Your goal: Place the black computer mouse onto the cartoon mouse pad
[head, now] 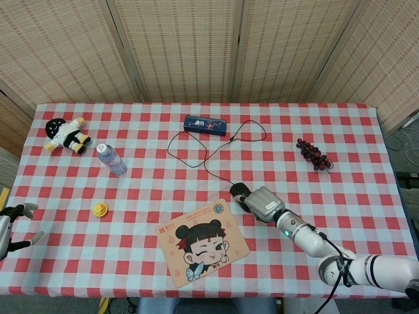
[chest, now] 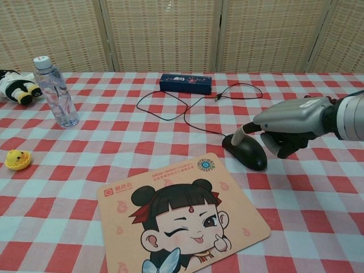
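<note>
The black computer mouse lies on the checked cloth just beyond the top right corner of the cartoon mouse pad. My right hand hangs over it: the thumb touches the mouse's far left end and the other fingers curl down by its right side. In the head view the right hand covers most of the mouse, next to the pad. My left hand sits at the table's left edge, fingers apart and empty.
The mouse's cable loops back toward a blue box. A water bottle, a plush doll and a yellow duck toy stand on the left. Dark grapes lie at the right.
</note>
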Robot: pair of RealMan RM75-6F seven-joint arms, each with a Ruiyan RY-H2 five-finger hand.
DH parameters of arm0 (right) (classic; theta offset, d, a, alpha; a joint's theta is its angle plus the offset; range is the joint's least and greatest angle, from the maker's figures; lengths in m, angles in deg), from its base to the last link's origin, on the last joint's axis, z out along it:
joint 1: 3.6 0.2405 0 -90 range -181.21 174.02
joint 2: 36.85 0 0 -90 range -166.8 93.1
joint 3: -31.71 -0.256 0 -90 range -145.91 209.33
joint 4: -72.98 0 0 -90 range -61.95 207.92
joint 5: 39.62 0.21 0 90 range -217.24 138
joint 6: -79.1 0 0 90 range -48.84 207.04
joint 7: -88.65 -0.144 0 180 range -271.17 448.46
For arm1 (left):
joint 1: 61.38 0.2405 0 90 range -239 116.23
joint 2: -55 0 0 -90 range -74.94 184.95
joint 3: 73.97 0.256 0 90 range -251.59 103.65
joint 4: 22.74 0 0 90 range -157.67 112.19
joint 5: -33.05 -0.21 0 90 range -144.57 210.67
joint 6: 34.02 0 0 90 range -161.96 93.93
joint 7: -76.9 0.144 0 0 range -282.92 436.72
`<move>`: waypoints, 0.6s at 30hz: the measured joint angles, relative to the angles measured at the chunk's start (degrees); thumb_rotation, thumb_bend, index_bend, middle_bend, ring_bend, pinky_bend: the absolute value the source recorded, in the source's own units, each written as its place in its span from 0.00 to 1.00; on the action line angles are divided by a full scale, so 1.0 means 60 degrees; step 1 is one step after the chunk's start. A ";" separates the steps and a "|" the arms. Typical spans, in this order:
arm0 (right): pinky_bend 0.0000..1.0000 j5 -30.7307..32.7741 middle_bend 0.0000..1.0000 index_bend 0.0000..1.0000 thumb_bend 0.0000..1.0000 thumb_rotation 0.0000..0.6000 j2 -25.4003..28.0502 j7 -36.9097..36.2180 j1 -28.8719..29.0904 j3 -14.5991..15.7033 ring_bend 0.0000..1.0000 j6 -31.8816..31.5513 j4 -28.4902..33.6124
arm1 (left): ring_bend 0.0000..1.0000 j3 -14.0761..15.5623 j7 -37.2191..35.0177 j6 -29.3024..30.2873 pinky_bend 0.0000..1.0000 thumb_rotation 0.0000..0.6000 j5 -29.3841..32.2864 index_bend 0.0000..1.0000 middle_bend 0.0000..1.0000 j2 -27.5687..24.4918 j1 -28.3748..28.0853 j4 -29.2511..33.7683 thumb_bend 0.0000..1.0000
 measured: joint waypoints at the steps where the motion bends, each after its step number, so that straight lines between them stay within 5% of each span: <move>1: 0.99 0.0008 0.98 0.17 1.00 1.00 -0.0029 -0.0020 0.0030 0.0021 0.90 0.0005 -0.0027 | 0.41 -0.0013 0.0016 -0.0030 0.65 1.00 0.0045 0.45 0.48 -0.0012 0.0002 0.0011 0.16; 18: 0.99 0.0490 0.98 0.19 1.00 1.00 -0.0566 -0.0268 0.0669 0.0244 0.90 0.0270 -0.0744 | 0.41 -0.0146 -0.0042 -0.0391 0.65 1.00 0.0449 0.45 0.48 -0.0115 -0.0016 0.0008 0.16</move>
